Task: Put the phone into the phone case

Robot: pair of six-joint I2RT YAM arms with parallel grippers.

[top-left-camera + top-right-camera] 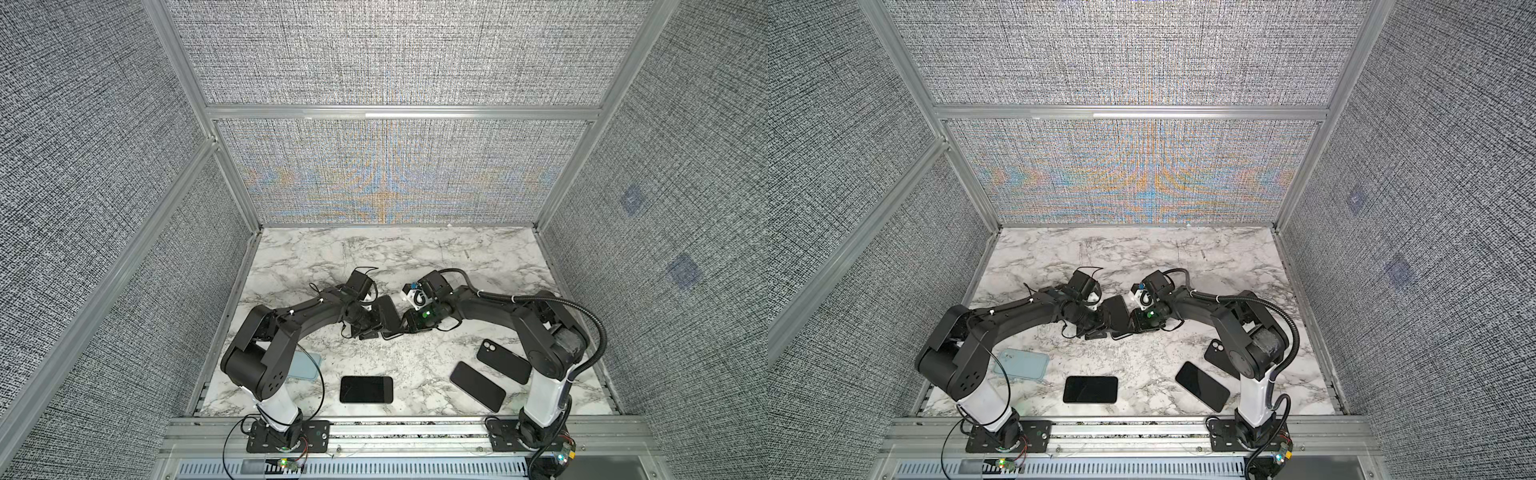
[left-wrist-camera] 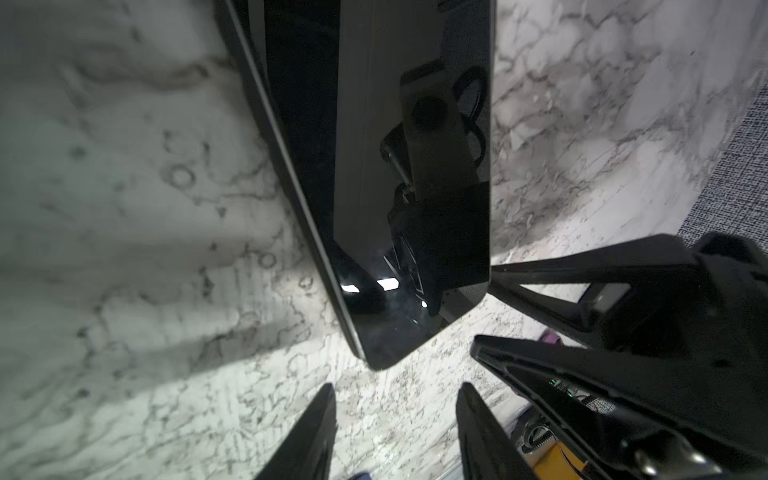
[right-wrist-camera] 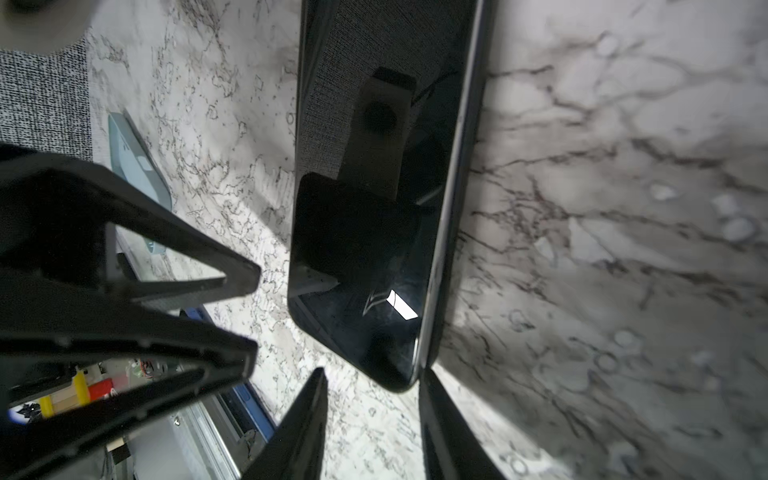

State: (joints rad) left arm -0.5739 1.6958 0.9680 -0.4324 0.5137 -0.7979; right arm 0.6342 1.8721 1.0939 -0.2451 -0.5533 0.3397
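**Clerk:** Entry one, phone (image 2: pixel 395 187)?

**Checker:** Thin black rectangle with rounded corners and a glossy glass face that mirrors the rig. It sits mid-table between the two grippers, its length running away from the front rail (image 1: pixel 415 432). A dark band edges one long side; whether that is a case wall, cannot tell.

**Clerk:** Entry two, left gripper (image 2: pixel 397 388)?

**Checker:** Black tapered fingers, moderately parted. The phone's near corner sits just ahead of the gap, and it grips nothing.

**Clerk:** Entry three, right gripper (image 3: pixel 374 372)?

**Checker:** Same build, also parted, straddling the other near corner. One finger lies just beside the rim; contact cannot be told.

**Clerk:** Case?

**Checker:** Pale blue case (image 1: pixel 1021 363), a translucent shallow tray with rounded corners. It lies near the left arm (image 1: pixel 1017 311), well apart from the phone.

**Clerk:** Sundries?

**Checker:** Second phone (image 1: pixel 366 389), black, screen up, by the front edge. On the right, a glossy slab (image 1: pixel 478 385) and a matte slab (image 1: pixel 503 361) with two round lenses, partly under the right arm (image 1: pixel 1246 332).

**Clerk:** Surface, room?

**Checker:** Table (image 1: pixel 374 257), smooth white marble pattern with grey veins. Walls (image 1: pixel 395 54), grey woven fabric panels in an aluminium frame (image 1: pixel 403 112).
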